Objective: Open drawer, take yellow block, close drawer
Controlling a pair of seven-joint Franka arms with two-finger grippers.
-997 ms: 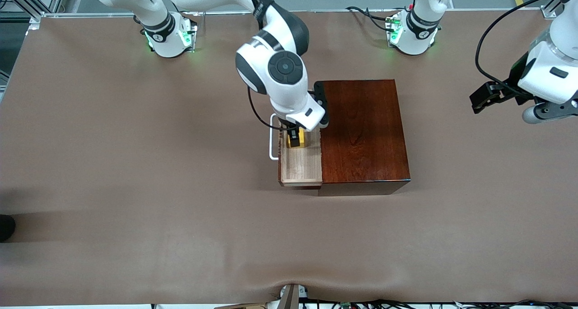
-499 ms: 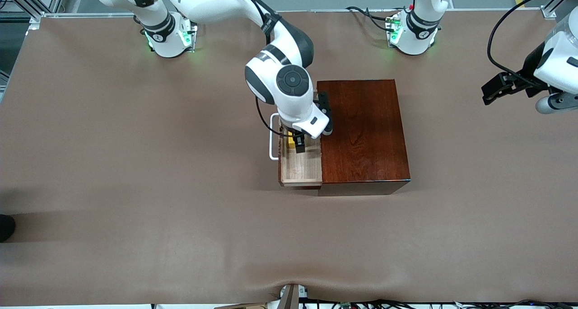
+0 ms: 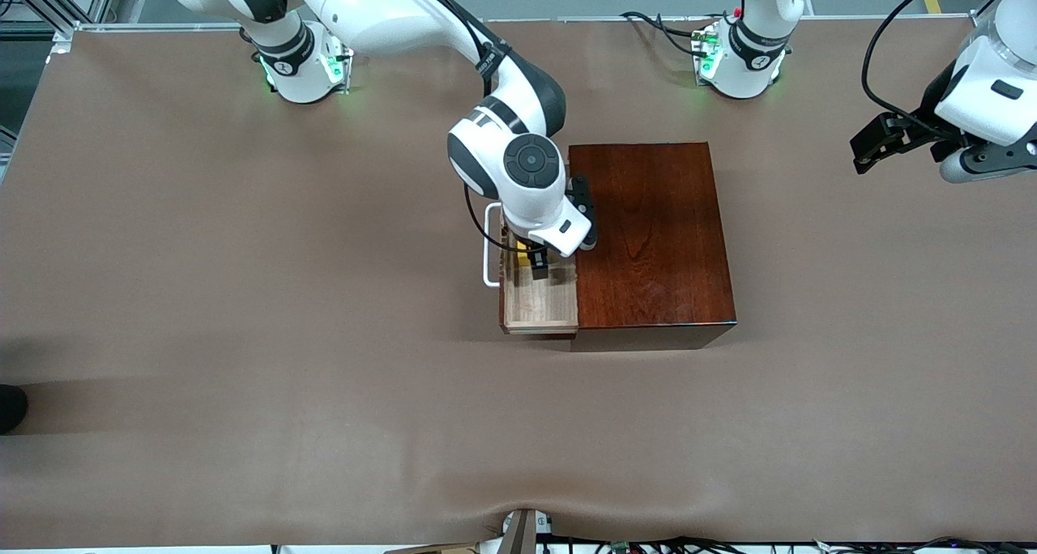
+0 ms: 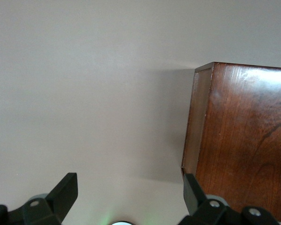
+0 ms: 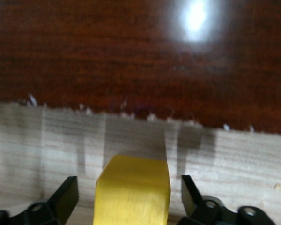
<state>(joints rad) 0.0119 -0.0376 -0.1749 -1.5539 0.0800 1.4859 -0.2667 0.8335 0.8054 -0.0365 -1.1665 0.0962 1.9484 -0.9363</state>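
i have the drawer (image 3: 541,299) pulled out of the dark wooden box (image 3: 652,234) toward the right arm's end of the table, its white handle (image 3: 488,246) sticking out at the front. the right gripper (image 3: 536,264) is down inside the drawer, and the yellow block (image 5: 132,189) sits on the pale wood floor right between its fingers (image 5: 65,197). in the right wrist view i see a gap on each side of the block, so the fingers stand apart around it and do not press on it. in the front view only a sliver of the block (image 3: 524,254) peeks out under the wrist.

the left gripper (image 3: 879,141) hangs in the air over the bare table (image 3: 243,295) near the left arm's end, well apart from the box, and that arm waits. its wrist view shows both fingertips (image 4: 65,190) spread wide with nothing between them, and a corner of the box (image 4: 239,140) below.
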